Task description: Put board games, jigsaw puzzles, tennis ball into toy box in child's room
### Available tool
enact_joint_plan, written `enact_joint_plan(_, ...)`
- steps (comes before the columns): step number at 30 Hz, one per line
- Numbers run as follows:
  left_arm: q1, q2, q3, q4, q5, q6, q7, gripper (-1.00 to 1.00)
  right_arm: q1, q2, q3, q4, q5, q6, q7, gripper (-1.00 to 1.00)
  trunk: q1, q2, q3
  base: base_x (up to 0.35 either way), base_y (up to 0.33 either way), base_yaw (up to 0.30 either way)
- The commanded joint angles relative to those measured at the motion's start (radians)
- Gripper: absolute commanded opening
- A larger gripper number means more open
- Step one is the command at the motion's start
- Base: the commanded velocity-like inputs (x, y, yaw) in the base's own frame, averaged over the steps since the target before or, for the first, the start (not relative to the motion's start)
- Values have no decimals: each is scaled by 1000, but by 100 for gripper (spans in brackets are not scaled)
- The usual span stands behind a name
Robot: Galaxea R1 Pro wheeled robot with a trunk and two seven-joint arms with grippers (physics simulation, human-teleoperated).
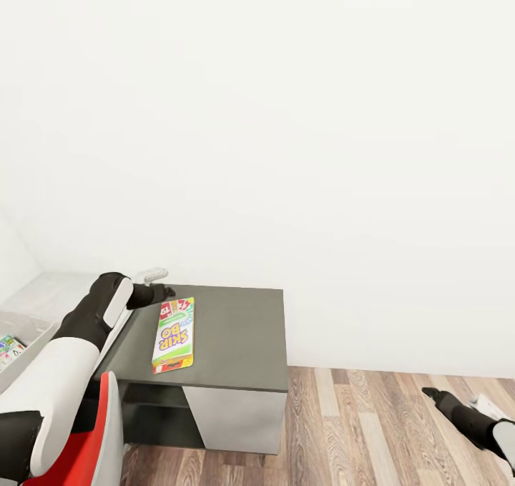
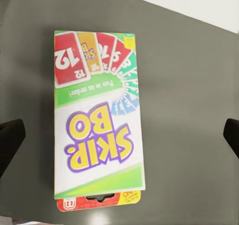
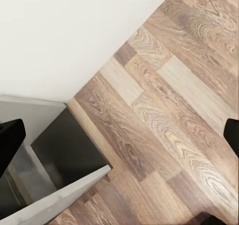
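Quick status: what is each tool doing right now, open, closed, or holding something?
Left tool: open, above the Skip-Bo game box, holding nothing.
Right tool: open, empty, over the wood floor.

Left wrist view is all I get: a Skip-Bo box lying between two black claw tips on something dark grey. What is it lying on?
Observer: A low cabinet with a dark grey top, against the white wall. The game box lies flat near its left end.
Operator: Is the toy box anywhere close?
Observer: Yes, the toy box sits at the head view's left edge, with printed covers visible inside.
Operator: And the other arm?
Observer: The right claw hangs low over the wood floor, open and empty.
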Motion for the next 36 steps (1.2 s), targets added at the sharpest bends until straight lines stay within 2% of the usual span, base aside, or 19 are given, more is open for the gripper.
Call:
enact_joint_plan(1, -1, 0, 1, -1, 8, -2, 6, 100, -21, 1, 8, 0, -1, 7, -22, 100, 1, -2, -2, 0, 0, 0)
enact_joint_plan(7, -3, -1, 2, -1, 9, -16, 6, 100, -65, 6, 46, 7, 12, 9, -44, 100, 1, -2, -2, 0, 0, 0)
enact_joint_plan(13, -8, -3, 2, -1, 9, -19, 6, 100, -71, 4, 57, 1, 12, 12, -38, 100, 1, -2, -2, 0, 0, 0)
enact_joint_plan(19, -42, 2, 3, -1, 10, -20, 5, 100, -72, 4, 75, -29, 15, 19, -37, 100, 1, -2, -2, 0, 0, 0)
enact_joint_plan(26, -71, -1, 5, 0, 11, -62, 6, 100, -72, 5, 80, -54, 15, 24, -39, 100, 1, -2, -2, 0, 0, 0)
enact_joint_plan(36, -76, -3, 3, 0, 8, -74, 4, 100, -72, 2, 81, -48, 15, 25, -45, 100, 1, -2, -10, 0, 0, 0)
